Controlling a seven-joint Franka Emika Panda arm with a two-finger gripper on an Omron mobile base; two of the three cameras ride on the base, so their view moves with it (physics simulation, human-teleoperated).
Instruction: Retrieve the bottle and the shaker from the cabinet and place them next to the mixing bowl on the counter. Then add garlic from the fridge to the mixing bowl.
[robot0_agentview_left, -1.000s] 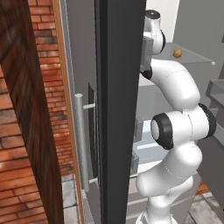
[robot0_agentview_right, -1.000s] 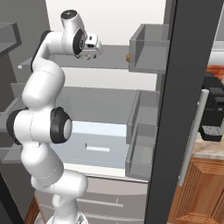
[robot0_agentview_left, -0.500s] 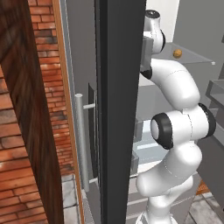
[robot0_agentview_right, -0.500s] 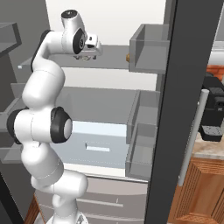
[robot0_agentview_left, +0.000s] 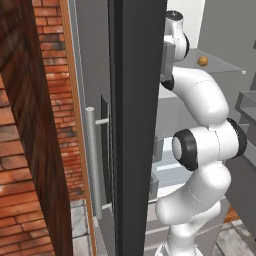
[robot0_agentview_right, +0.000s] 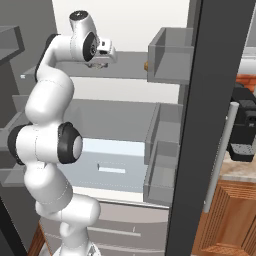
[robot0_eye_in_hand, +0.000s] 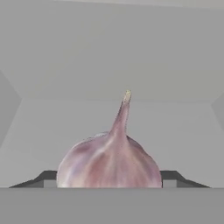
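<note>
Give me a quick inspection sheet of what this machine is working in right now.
Surface: grey glass shelf inside the open fridge.
Job's things: garlic, stem up, close before the gripper, between its finger tips.
Clutter: small brown round thing on the upper shelf; black appliance on the counter.
Grippers: gripper at the shelf; whether the jaws press the garlic cannot be told.
Cables: nothing seen.
Surroundings: brick wall, wooden base cabinets.

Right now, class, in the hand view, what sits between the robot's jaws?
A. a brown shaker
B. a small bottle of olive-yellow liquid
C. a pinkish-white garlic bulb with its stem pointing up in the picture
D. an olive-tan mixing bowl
C: the garlic rises between the two dark finger tips, against the grey interior of the fridge.
</note>
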